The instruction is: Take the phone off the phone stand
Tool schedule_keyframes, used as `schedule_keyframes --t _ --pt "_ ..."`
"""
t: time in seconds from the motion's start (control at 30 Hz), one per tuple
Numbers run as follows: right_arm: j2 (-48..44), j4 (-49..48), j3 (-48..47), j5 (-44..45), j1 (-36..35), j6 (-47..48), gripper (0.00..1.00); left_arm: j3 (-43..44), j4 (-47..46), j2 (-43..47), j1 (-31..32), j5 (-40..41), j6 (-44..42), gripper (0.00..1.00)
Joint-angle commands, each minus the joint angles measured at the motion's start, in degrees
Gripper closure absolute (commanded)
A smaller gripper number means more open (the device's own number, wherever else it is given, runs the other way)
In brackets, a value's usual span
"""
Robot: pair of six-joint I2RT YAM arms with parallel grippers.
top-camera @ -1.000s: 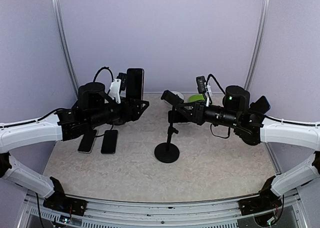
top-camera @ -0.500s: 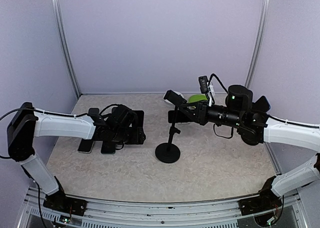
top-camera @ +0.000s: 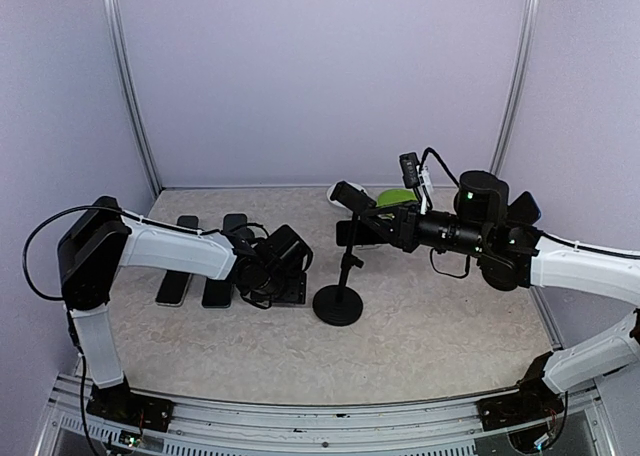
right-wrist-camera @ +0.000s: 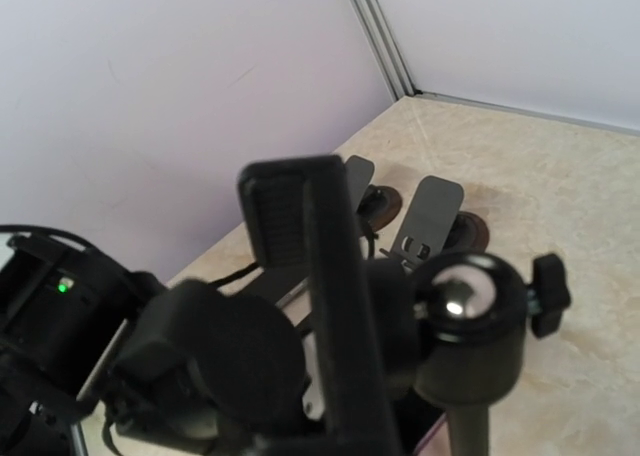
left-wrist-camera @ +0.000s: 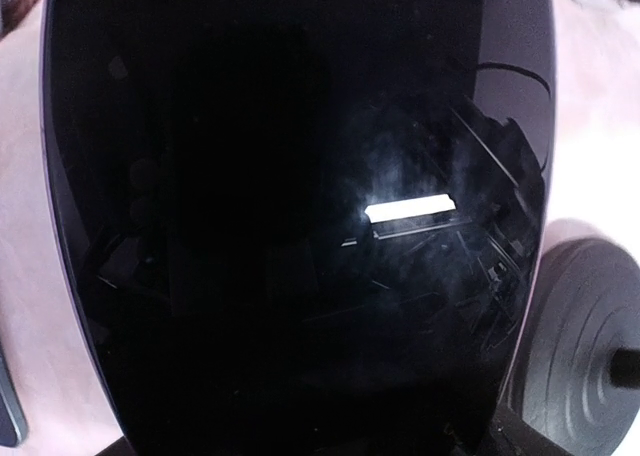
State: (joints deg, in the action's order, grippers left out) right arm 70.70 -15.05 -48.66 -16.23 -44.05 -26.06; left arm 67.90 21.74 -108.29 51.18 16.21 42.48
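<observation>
The black phone point(left-wrist-camera: 300, 226) fills the left wrist view, glossy and dark. In the top view it lies low at the table point(top-camera: 292, 294), just left of the stand's round base point(top-camera: 337, 305). My left gripper point(top-camera: 278, 276) is shut on the phone; its fingers are hidden behind the phone in the wrist view. The black phone stand point(top-camera: 346, 261) is upright with an empty clamp head point(top-camera: 349, 195). My right gripper point(top-camera: 372, 222) is at the stand's head and holds it. In the right wrist view the clamp point(right-wrist-camera: 300, 246) and ball joint point(right-wrist-camera: 462, 298) are close up.
Two other phones point(top-camera: 172, 288) point(top-camera: 216, 290) lie flat at the left. Two small dark holders point(top-camera: 187, 222) point(top-camera: 235, 222) stand behind them, also in the right wrist view point(right-wrist-camera: 430, 216). A green object point(top-camera: 393, 196) sits behind the right gripper. The stand's base shows in the left wrist view point(left-wrist-camera: 590, 346).
My left arm has brought the phone down from high in the air to table level, next to the stand's base. The right gripper has barely moved.
</observation>
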Motion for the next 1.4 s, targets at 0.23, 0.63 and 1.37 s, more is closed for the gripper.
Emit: schedule_keyframes --t 0.23,0.63,1.37 --pt "-1.62 -0.46 0.51 1.23 0.98 1.62 1.0 1.34 2.75 -2.02 1.42 2.26 4.77 0.43" --pt "-0.67 -0.69 -1.11 1.18 1.26 2.24 1.0 -1.21 1.14 0.75 0.08 0.76 2.16 0.1" --pt "13.13 -5.14 -18.23 -4.95 3.45 5.4 1.0 -11.38 -10.56 18.86 -4.95 0.24 -7.65 0.01"
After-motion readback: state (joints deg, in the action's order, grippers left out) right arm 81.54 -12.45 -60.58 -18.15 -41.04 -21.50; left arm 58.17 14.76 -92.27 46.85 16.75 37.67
